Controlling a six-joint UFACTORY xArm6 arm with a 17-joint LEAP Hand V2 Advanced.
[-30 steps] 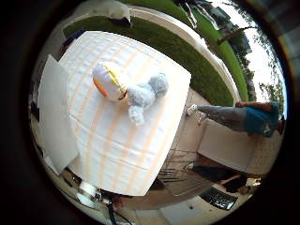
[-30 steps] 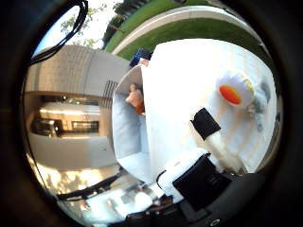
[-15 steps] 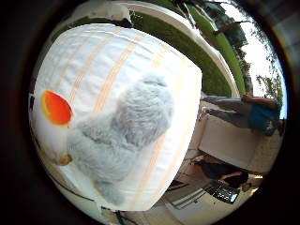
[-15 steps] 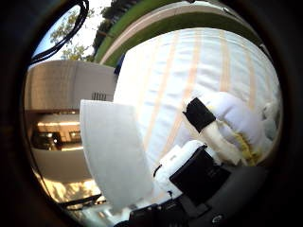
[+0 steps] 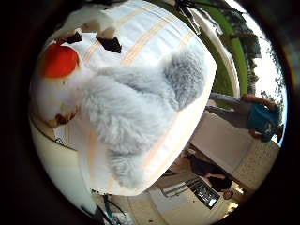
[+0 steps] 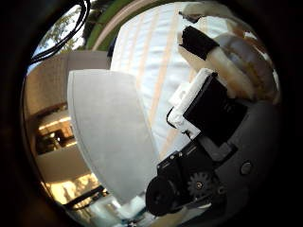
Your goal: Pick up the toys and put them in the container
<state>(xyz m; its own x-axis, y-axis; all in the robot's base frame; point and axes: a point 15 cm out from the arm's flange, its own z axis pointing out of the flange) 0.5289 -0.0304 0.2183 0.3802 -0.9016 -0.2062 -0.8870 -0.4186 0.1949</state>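
Plush toy (image 5: pixel 126 108): grey fur, beside a white toy with an orange patch; we find it lying on the striped cloth (image 5: pixel 154 42), filling the little-finger view, close under the palm. Hand (image 6: pixel 213 109): fingers (image 6: pixel 227 66) reach over the white toy; we cannot tell whether they are curled on it. Container (image 6: pixel 109 137): a grey wall beside the cloth.

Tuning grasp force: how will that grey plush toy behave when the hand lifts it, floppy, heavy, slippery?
The grey plush toy looks furry and soft, so it will likely squash and flop rather than hold shape. It seems light for its bulk. Fur should grip fairly well. Lying flat on the striped cloth, it is unlikely to roll.
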